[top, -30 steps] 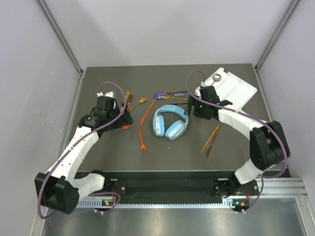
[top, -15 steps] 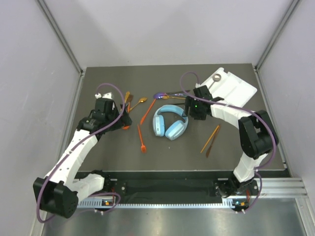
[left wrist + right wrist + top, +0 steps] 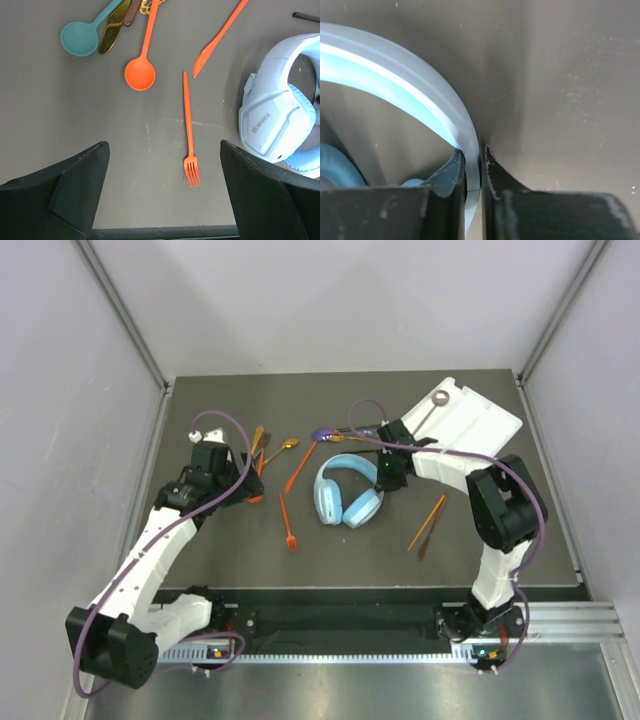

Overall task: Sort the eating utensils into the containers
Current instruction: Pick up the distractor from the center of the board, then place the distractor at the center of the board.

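Observation:
My right gripper [image 3: 384,473] is shut on the headband of the light-blue headphones [image 3: 345,496]; in the right wrist view both fingers pinch the pale band [image 3: 420,92] at the gripper [image 3: 473,156]. My left gripper [image 3: 162,150] hangs open above the table with nothing between its fingers. Ahead of it lie an orange fork [image 3: 188,130], an orange spoon [image 3: 141,72], an orange knife [image 3: 220,40], a teal spoon [image 3: 80,39] and a gold utensil [image 3: 112,31]. The white tray [image 3: 485,425] sits at the back right.
An orange stick and a brown utensil lie right of the headphones. A purple spoon [image 3: 325,434] and dark utensils lie behind the headphones. A thin utensil with a round end [image 3: 438,399] rests in the tray. Grey walls close in the table's sides and back.
My right gripper moved down onto the headphones and shut on the headband; the headphones shifted slightly. The left arm barely moved and stayed open.

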Action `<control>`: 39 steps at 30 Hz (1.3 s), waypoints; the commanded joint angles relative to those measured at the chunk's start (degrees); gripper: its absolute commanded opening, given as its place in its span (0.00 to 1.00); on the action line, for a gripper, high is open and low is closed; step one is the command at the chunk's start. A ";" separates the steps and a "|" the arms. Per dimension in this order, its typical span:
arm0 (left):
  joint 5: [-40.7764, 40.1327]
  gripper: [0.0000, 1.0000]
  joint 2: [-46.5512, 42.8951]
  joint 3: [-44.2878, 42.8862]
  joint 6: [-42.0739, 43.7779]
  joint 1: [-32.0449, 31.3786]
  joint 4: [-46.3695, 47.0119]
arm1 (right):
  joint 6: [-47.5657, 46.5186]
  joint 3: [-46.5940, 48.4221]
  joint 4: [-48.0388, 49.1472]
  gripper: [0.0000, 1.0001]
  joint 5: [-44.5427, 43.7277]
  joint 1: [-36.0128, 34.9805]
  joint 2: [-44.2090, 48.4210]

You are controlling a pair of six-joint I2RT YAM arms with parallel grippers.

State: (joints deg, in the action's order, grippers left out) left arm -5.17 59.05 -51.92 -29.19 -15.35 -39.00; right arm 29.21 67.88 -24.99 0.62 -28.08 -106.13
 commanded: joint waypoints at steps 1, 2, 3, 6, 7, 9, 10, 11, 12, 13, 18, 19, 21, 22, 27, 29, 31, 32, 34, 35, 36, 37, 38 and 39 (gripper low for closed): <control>-0.81 0.96 -0.78 0.68 0.10 0.15 1.83 | -0.47 1.91 0.12 0.00 0.35 -1.19 1.35; -0.72 0.96 -0.78 0.94 -0.08 0.15 1.91 | -0.56 1.82 0.64 0.00 0.43 -1.28 3.10; -0.72 0.96 -0.86 1.12 0.01 0.15 2.00 | -0.73 1.82 0.73 0.00 0.43 -1.72 3.99; -0.63 0.96 -0.69 1.73 -0.16 0.06 2.44 | -2.22 4.01 -1.19 0.00 -0.44 -2.85 7.77; -0.63 0.96 -0.60 1.91 -0.08 0.15 2.70 | -3.19 6.11 -2.16 0.00 -2.27 -3.38 8.65; -0.54 0.96 -0.07 1.74 -0.08 0.06 2.71 | -4.51 8.58 -4.78 0.00 -2.56 -4.44 11.20; -0.63 0.96 0.10 1.65 -0.08 0.15 2.70 | -5.47 11.20 -5.76 0.00 -2.64 -4.71 11.90; -0.63 0.96 0.28 1.47 -0.16 0.15 2.70 | -6.26 12.36 -6.64 0.00 -2.82 -4.88 13.47; -0.54 0.96 0.28 1.47 -0.25 0.15 2.62 | -7.14 14.37 -7.60 0.00 -3.08 -5.49 14.27; -0.63 0.96 0.28 1.47 -0.25 0.15 2.70 | -8.80 15.26 -7.96 0.00 -3.61 -5.76 15.24; -5.80 0.97 -1.21 0.95 -0.87 0.15 0.87 | -13.12 18.34 -10.07 0.00 -8.79 -6.82 22.79; -7.30 0.97 -1.74 0.42 -1.56 0.15 0.34 | -14.00 18.34 -10.25 0.00 -9.67 -6.82 24.02; -10.64 0.97 -3.76 -0.54 -2.18 0.24 -0.63 | -14.27 15.99 -8.42 0.00 -12.21 -6.91 28.85; -11.70 0.98 -4.46 -1.85 -3.14 0.15 -0.90 | -14.27 14.93 -7.54 0.00 -12.83 -6.91 30.61; -18.02 0.98 -9.56 -5.20 -4.21 0.24 -0.37 | -15.50 8.24 0.38 0.00 -13.89 -6.91 41.52; -18.39 0.98 -10.53 -6.35 -4.03 0.24 0.16 | -16.64 9.55 -0.66 0.00 -13.98 -6.82 41.09; -17.86 0.98 -10.01 -8.44 -3.86 0.24 -0.63 | -17.17 12.62 -2.33 0.00 -12.41 -6.91 39.69; -17.77 0.98 -9.66 -9.24 -3.94 0.24 -2.03 | -17.17 13.68 -3.91 0.00 -11.53 -6.99 39.51; -17.77 0.98 -9.74 -10.82 -3.68 0.24 -3.27 | -17.00 14.83 -4.36 0.00 -10.64 -6.99 39.68; -18.03 0.98 -9.83 -11.18 -3.59 0.24 -4.23 | -17.08 15.26 -4.62 0.00 -10.56 -6.99 40.20; -18.21 0.98 -10.26 -12.05 -3.33 0.24 -4.67 | -17.08 15.35 -4.36 0.00 -11.08 -6.99 40.82; -18.47 0.98 -11.22 -12.32 -2.89 0.24 -4.76 | -17.00 15.09 -4.01 0.00 -11.17 -7.08 42.30; -18.47 0.98 -11.67 -12.67 -2.63 0.24 -4.85 | -17.00 14.74 -3.40 0.00 -11.69 -7.08 42.93; -18.73 0.98 -12.11 -13.29 -1.84 0.24 -4.85 | -16.82 14.65 -3.31 0.00 -12.22 -7.08 43.54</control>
State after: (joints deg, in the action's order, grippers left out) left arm -22.00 49.08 -61.73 -32.77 -15.35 -42.04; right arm 11.51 78.89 -33.32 -11.09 -34.65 -66.76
